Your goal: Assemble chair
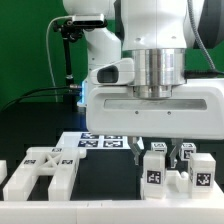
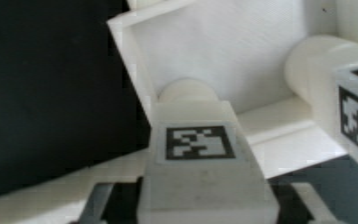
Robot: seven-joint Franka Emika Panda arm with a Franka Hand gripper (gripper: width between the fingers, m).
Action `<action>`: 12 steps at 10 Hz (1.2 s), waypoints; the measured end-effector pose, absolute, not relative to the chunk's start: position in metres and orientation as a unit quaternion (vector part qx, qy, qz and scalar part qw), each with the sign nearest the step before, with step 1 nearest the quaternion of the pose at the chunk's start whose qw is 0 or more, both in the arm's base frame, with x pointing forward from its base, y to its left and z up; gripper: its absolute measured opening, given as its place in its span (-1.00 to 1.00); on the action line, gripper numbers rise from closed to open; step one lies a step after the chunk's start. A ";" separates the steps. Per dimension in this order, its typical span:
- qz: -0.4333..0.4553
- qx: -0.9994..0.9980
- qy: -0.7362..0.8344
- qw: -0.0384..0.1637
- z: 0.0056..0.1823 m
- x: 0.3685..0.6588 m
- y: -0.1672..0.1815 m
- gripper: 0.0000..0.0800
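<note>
White post (image 2: 197, 135) between end effector (image 1: 159, 151) jaws

Chair parts (image 2: 194, 105) look smooth matt white plastic; the table (image 1: 108, 176) matt black.

white arm (image 1: 160, 20) with a silver wrist collar (image 1: 158, 70).

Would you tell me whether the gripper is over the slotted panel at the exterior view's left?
No, the gripper hangs over the tagged posts at the exterior view's right, apart from the slotted panel.
</note>
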State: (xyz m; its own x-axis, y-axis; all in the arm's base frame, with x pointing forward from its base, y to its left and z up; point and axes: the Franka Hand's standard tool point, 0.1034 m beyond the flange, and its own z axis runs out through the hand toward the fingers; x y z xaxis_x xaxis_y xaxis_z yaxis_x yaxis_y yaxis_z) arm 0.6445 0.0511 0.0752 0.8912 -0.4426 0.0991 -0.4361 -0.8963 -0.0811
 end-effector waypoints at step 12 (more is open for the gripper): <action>-0.062 -0.932 0.354 0.056 0.074 0.645 0.050 0.59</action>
